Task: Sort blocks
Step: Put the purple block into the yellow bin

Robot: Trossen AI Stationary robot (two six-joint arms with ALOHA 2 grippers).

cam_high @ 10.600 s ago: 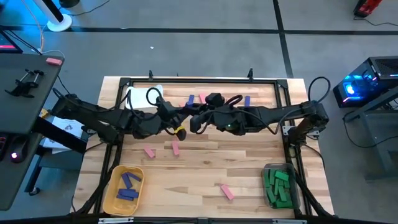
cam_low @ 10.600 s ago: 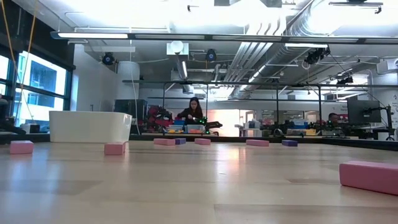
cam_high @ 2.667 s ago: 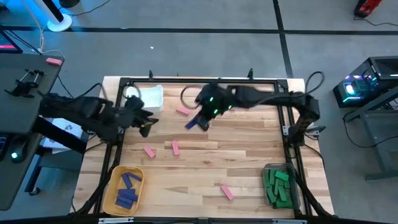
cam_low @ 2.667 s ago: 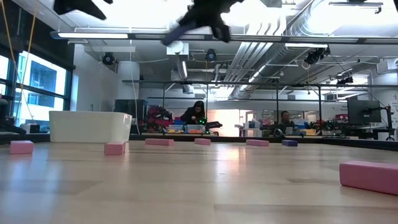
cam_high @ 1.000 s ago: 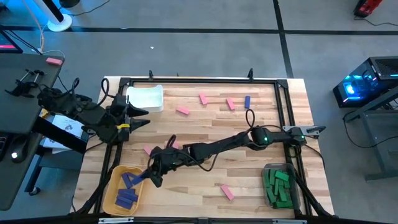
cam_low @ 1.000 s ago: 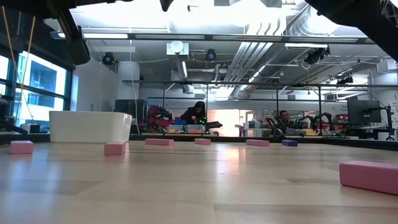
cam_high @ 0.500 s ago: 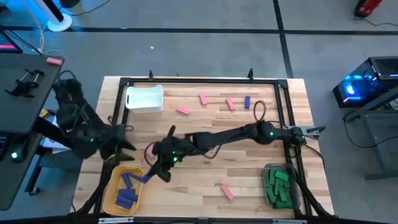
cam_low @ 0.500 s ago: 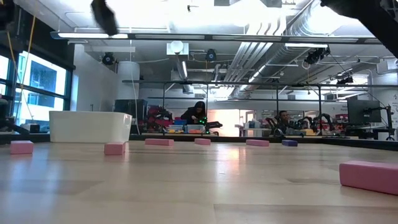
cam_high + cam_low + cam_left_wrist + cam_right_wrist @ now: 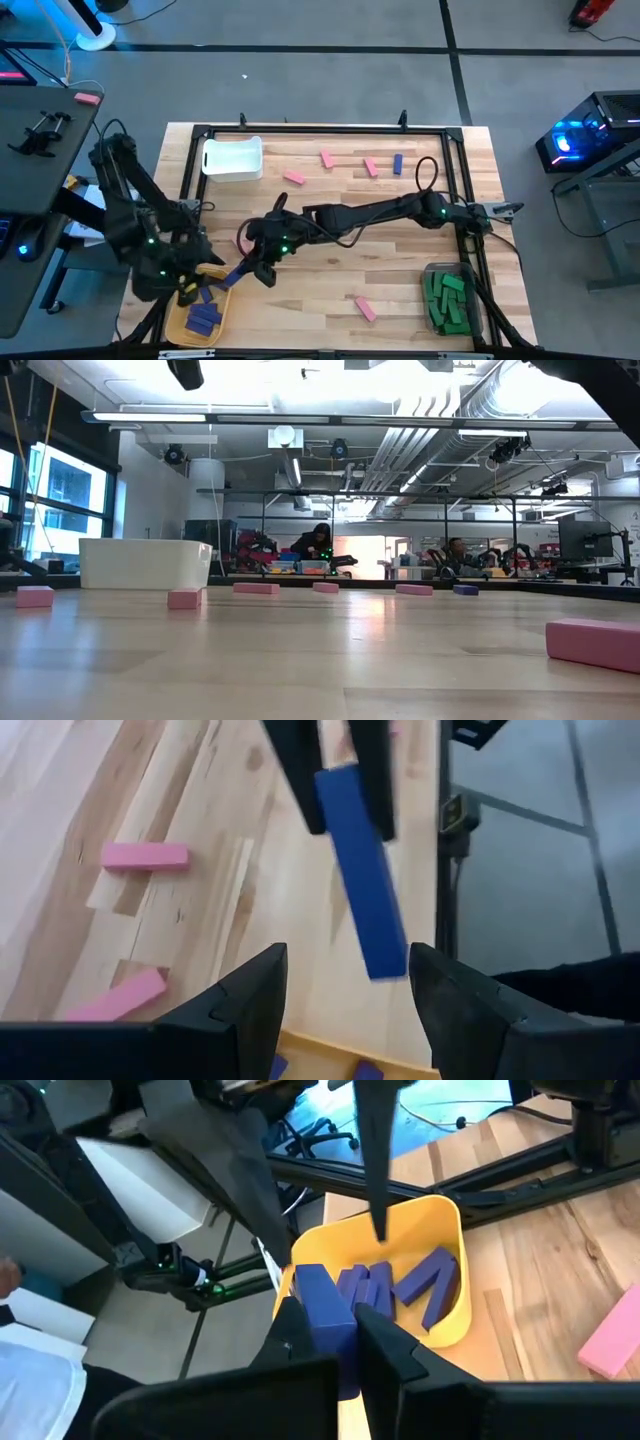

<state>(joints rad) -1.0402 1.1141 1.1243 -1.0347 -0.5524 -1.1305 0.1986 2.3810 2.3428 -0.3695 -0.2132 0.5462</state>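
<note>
My right gripper [image 9: 252,270] reaches from the table's right to the far right corner of the yellow bin [image 9: 178,322] and is shut on a blue block [image 9: 234,277]. The left wrist view shows that block [image 9: 360,880] in the air beyond my open left gripper [image 9: 345,1010]. My left gripper [image 9: 195,284] hovers over the bin's far edge, touching nothing. Several blue blocks [image 9: 400,1285] lie in the bin. Pink blocks [image 9: 327,158] [image 9: 293,178] [image 9: 365,308] and one blue block [image 9: 397,163] lie flat on the table. My right gripper pinches the blue block between its two fingers [image 9: 300,780] at one end [image 9: 338,792]. The block runs on along the fingers and sticks out past them toward the yellow bin. It is lifted clear, its free end [image 9: 388,955] slanting down over the bin's rim.
A white bin [image 9: 232,158] stands at the far left and a clear bin of green blocks [image 9: 447,297] at the near right corner. A black frame [image 9: 320,129] borders the table. In the low view, pink blocks [image 9: 595,640] [image 9: 184,598] lie on the wood.
My left gripper has swung from beside the white bin toward the table's near edge and now hangs over the yellow bin. My right gripper has come from near the table's middle to the bin's far right corner and now has the blue block in its hold.
</note>
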